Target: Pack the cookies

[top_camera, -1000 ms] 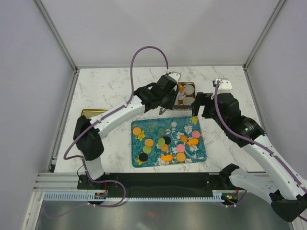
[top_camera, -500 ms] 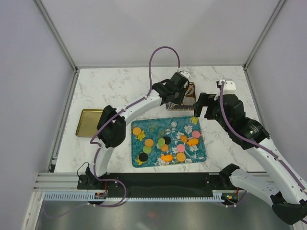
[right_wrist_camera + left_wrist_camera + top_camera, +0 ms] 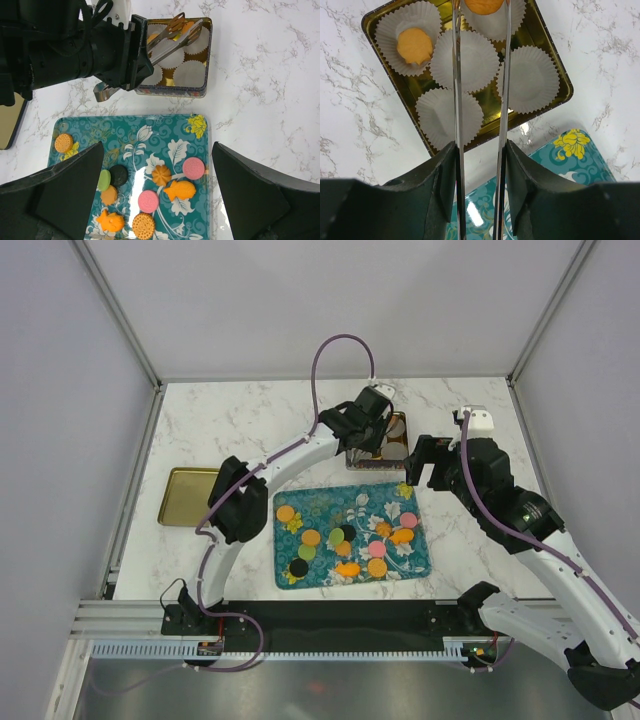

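Cookies [image 3: 193, 168]: most lie flat on the teal floral tray [image 3: 125, 132], below and to the left of the right gripper [image 3: 422, 472]. They are orange, pink, green and black, mostly spread apart, a few touching.

Right gripper: fingers spread wide, nothing between them, hovering above the tray's far right part.

Left gripper [image 3: 480, 150]: clamped onto metal tongs [image 3: 456, 100], 1 pad on each blade. The blades run straight ahead of the fingers, out over the gold tin [image 3: 172, 91].

Tong tips: 1 orange cookie [image 3: 482, 4] sits between them, above a white paper cup. The left wrist view crops the tips, so contact with the cup cannot be judged.

Second orange cookie [image 3: 415, 45]: lying in a cup ahead of the left gripper.

Paper cups [image 3: 532, 77]: 5 visible in the left wrist view, packed edge to edge; the other 3 hold no cookie.

Tin stands on the marble table [image 3: 230, 420], just beyond the tray, ahead and left of the right gripper.
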{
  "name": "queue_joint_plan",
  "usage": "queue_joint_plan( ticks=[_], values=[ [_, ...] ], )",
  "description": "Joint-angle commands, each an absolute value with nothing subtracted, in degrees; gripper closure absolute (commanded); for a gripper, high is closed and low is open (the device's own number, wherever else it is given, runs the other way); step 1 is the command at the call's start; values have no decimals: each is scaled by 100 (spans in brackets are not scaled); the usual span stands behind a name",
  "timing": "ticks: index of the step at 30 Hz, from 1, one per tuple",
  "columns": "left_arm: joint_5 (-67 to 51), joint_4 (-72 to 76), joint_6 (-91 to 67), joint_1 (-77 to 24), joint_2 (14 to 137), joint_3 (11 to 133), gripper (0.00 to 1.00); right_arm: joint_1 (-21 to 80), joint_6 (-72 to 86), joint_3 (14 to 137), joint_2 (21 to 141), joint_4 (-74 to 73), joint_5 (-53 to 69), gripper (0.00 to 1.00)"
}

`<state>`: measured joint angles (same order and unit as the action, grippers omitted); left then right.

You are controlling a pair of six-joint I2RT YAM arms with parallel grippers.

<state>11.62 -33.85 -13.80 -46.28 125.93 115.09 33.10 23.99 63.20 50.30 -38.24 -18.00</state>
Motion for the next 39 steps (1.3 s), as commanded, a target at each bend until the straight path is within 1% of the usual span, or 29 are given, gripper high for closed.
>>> queue_joint_plan(
  ticks=[1,9,12,16,19,20,22,23,25,26,27,31,34,36,39],
  values=[
    [1134,-3120,-1116,-4588,12718,11900,52,3287,2426,6434,4966,-3815,-1793,2],
    [1072,-3120,-1055,-4570,12700,12032,44,3296,2435,6495,4992,-3832,-1723,2],
    [1046,-3120,-1046,-4562,12604,11997,44,3296,2417,6495,4983,-3832,-1731,2],
    [949,-3120,-1090,-4579,12096,11813,46,3287,2391,6521,5010,-3823,-1775,2],
    [940,-3111,-1177,-4588,11595,11331,48,3287,2356,6539,5045,-3823,-1810,2],
    [940,-3120,-1230,-4605,11175,10929,48,3287,2329,6548,5071,-3815,-1811,2],
    [941,-3111,-1405,-4684,10786,10461,49,3287,2294,6548,5115,-3788,-1854,2],
    [940,-3111,-1441,-4737,10375,9972,49,3278,2277,6557,5185,-3771,-1889,2],
    [1107,-3103,-1546,-4948,9960,9451,49,3243,2198,6591,5282,-3744,-1872,2],
    [1151,-3094,-1582,-5027,9767,8944,49,3208,2171,6609,5387,-3735,-1802,2],
    [1195,-3102,-1626,-5193,9382,8704,49,3173,2145,6627,5449,-3701,-1732,2],
    [1397,-3129,-2063,-5633,8431,7387,49,2674,1960,6793,5748,-3639,-1048,2],
    [1441,-3207,-2415,-5923,7729,6657,49,2252,1916,6820,5958,-3490,-371,2],
    [1424,-3260,-2566,-6116,7420,6338,49,2075,1925,6803,6055,-3384,-28,2],
    [1380,-3497,-2742,-6353,6988,5942,49,1829,1942,6733,6073,-3296,-17,2]
  ],
)
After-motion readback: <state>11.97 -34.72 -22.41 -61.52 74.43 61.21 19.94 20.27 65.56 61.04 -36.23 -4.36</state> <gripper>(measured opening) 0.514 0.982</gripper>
